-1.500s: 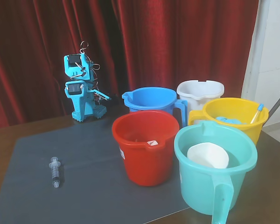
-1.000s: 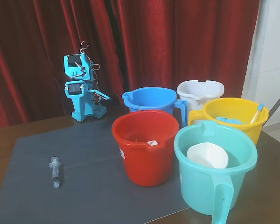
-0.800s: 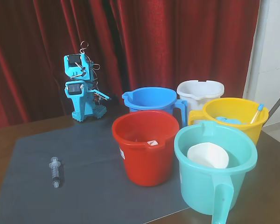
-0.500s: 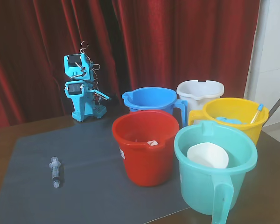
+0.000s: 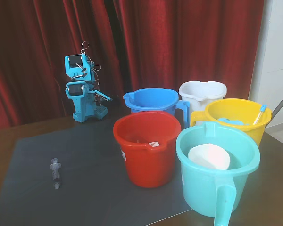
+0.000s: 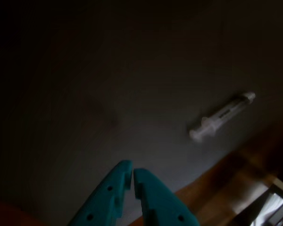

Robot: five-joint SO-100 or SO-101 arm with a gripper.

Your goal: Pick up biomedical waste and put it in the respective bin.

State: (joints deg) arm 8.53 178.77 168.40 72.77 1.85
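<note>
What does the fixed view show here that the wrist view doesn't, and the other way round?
Only the fixed view shows the five buckets: blue, red, teal, yellow and white, plus the folded arm before the red curtain. Only the wrist view shows the claw close up, its jaws nearly touching with nothing between them. Both show the syringe lying untouched on the dark mat.
</note>
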